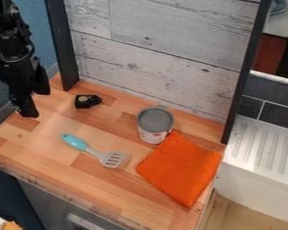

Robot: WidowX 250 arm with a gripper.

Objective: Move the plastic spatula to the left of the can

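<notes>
- Apparently the approach is the step in hand: the end effector (36,96) hangs at the upper left, released, its two fingers apart and nothing between them.
- The slotted plastic spatula (78,143) lies flat on the counter (104,197), its turquoise handle towards the arm, its grey head nearer the camera than the can (154,124).
- It already lies left of the can in this view, though lower; I judge that a shift upward would set it squarely beside.
- The next move calls for lowering over the handle and closing across its narrow width; a grip at the end could let the head swing.
- The can stands upright, grey on top; whether that is a lid or the inside, and what it holds, I cannot tell.
- An orange cloth (181,169) lies just beside its base.
</notes>
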